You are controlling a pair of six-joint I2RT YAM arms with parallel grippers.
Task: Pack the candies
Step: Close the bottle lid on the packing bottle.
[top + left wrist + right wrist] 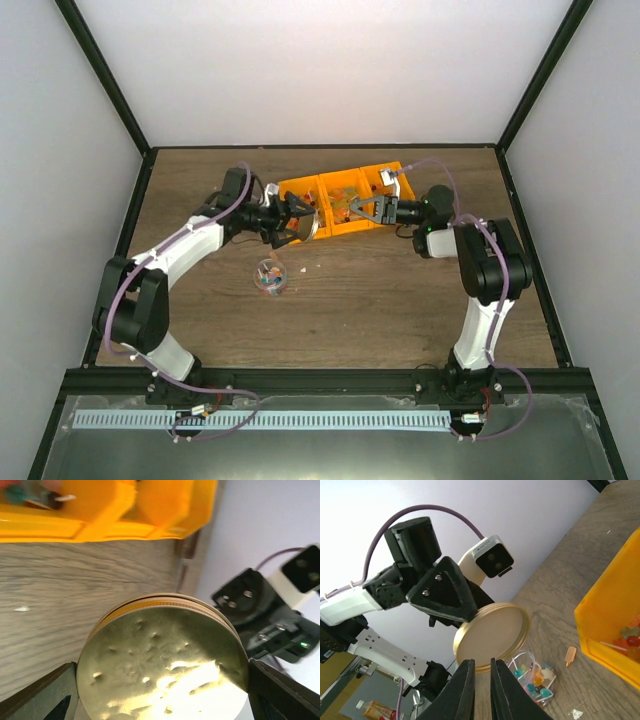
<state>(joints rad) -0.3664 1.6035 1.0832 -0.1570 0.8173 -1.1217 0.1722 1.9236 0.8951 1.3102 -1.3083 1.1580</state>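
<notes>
Closest to lens, left wrist view: noted round gold lid (162, 645) filling the lower half of frame, pinched rim to rim between both fingers (45, 697) of left gripper (162, 687), jaws spread wide around it. Logged dimpled flat face toward lens, ridged rim along its upper edge. Saw orange bin (100, 525) across upper left, wood table (75, 590) beneath.

Top view: found bin at upper centre, three compartments in a row, both grippers reaching over it from left and right. Placed right gripper (358, 210) near the middle compartment. Right wrist view: recorded its fingers (465, 690) at bottom centre, nearly together, thin slit only, nothing seen between.

Located candies (532, 680), mixed colours, inside small clear jar (269, 276) standing on table, just below bin, left of centre in top view. Saw more in a bin compartment at right edge of right wrist view; cannot tell which compartment. Spotted one loose orange piece (570, 656) on wood between jar and bin.
</notes>
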